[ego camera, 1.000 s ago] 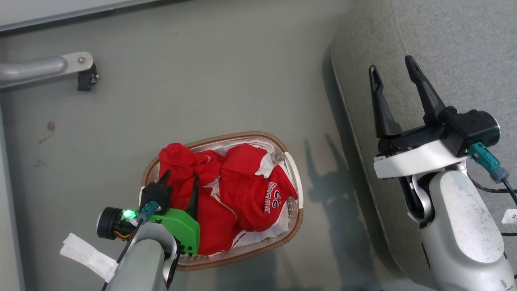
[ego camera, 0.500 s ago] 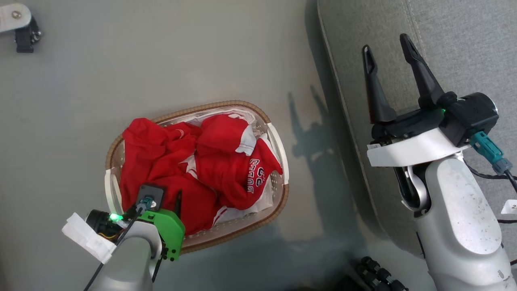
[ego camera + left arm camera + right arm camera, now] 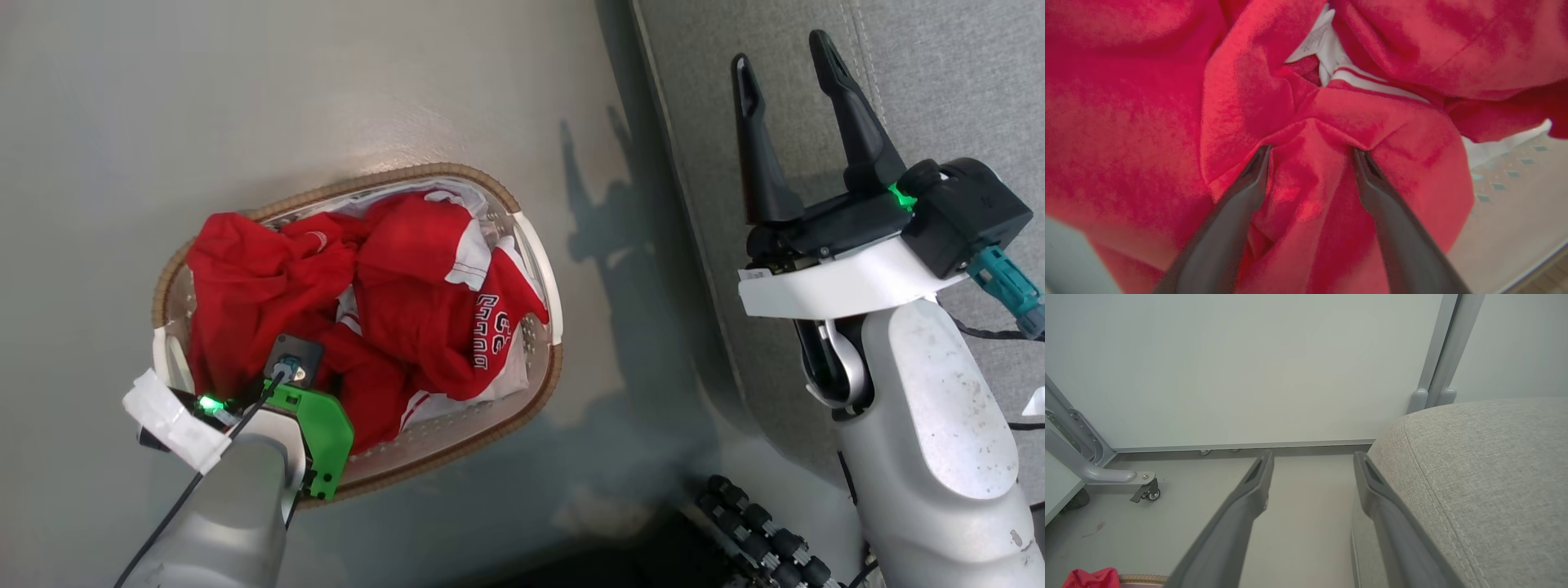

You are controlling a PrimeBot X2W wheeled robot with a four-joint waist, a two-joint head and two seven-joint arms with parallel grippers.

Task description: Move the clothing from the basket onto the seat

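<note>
Treat the transfer as not yet begun: all the clothing [image 3: 367, 302] lies heaped in the basket [image 3: 392, 174] on the floor, and the visible part of the seat [image 3: 939, 65] carries none. The heap's long axis follows the basket's, across the head view, with the lettered end nearest the seat. The left gripper [image 3: 1310, 153] straddles a red fold, jaws apart and not clamped. The right gripper [image 3: 780, 51] hangs over the seat edge, jaws apart and empty.

left arm [image 3: 220, 514] reaches forward and down, green wrist bracket [image 3: 322, 425] on top, fingers tucked under it in head view. left gripper [image 3: 1310, 150]: jaws wide apart, tips pointing down. right arm [image 3: 931, 441] held up, right gripper [image 3: 778, 49] fingers spread wide, nothing between them.
</note>
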